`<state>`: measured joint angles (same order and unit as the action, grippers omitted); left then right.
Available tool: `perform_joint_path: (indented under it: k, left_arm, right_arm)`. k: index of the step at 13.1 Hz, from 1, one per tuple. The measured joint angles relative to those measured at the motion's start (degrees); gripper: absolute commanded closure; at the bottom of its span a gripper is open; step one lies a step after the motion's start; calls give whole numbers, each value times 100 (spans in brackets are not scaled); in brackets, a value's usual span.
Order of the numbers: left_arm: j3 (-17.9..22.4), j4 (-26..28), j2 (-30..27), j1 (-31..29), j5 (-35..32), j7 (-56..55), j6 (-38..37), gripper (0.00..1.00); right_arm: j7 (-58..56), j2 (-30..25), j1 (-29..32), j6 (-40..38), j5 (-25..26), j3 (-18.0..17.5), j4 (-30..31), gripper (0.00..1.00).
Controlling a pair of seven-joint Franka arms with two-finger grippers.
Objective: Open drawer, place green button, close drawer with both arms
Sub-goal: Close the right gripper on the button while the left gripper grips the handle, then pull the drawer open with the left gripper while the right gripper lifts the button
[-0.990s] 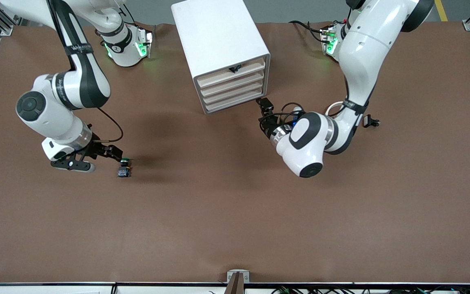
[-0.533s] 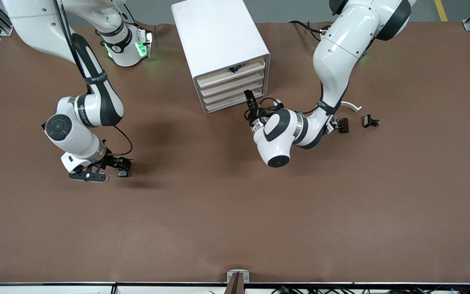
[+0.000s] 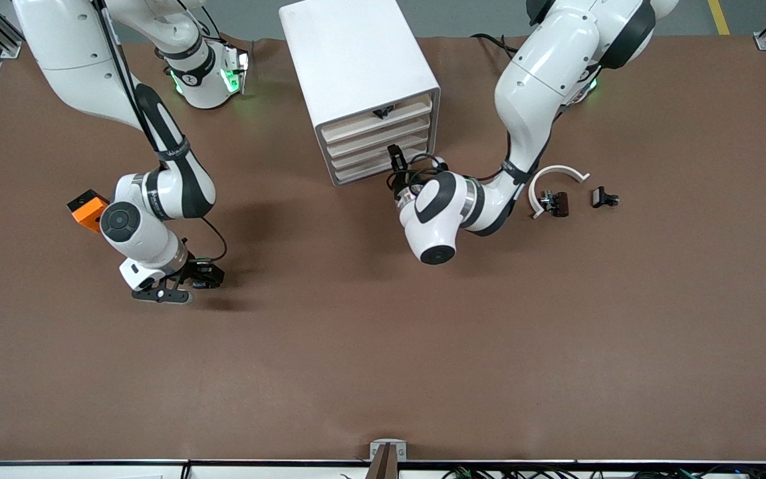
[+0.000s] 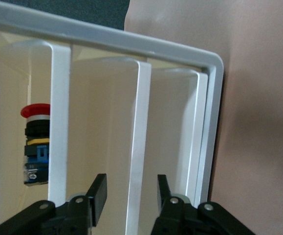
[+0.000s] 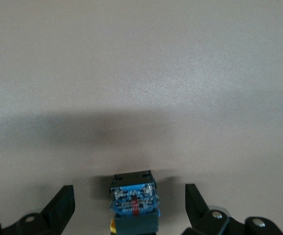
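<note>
The button (image 5: 133, 205) lies between the right gripper's (image 5: 129, 205) wide-open jaws, untouched. The left gripper's (image 4: 130, 193) partly open jaws straddle a drawer (image 4: 138, 147) front edge without gripping it.

The counter (image 3: 383, 346) is plain brown. The cabinet (image 3: 350, 60) is white with cream drawer fronts. An orange cube (image 3: 86, 208) shows. The button (image 5: 133, 200) shows a blue-and-black body. Both arms are glossy white with black bands.

Glossy white arms (image 3: 529, 73) with black joint bands, looping black cables, apparently green-lit bases.
</note>
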<state>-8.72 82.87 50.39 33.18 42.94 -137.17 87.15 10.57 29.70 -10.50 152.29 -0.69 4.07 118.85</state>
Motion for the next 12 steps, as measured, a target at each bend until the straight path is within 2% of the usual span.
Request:
perform_joint_path:
  k: [1,2,3,4,6,7,8,12]
  left_arm:
    - [0,0,16,45,5,0,22,57]
    - [0,0,32,91,6,-1,38,64]
    - [1,0,49,129,6,-1,72,73]
    - [1,0,62,152,6,-1,123,77]
    - [1,-1,92,174,6,-1,193,79]
    - [1,-1,102,187,7,-1,204,88]
    - [1,-3,104,197,8,-1,212,92]
    - [18,-33,102,198,18,52,241,92]
  right_arm:
    - [-1,36,1,6,0,3,-18,0]
    - [-2,60,2,6,0,5,-33,5]
    - [-7,74,3,2,0,7,-41,27]
    - [-7,79,3,-8,0,7,-42,43]
    - [-7,92,3,-28,0,6,-42,70]
    - [-6,101,2,-35,0,5,-42,82]
    - [-3,102,2,-34,-1,0,-47,98]
    - [0,89,0,-57,-1,-18,-62,100]
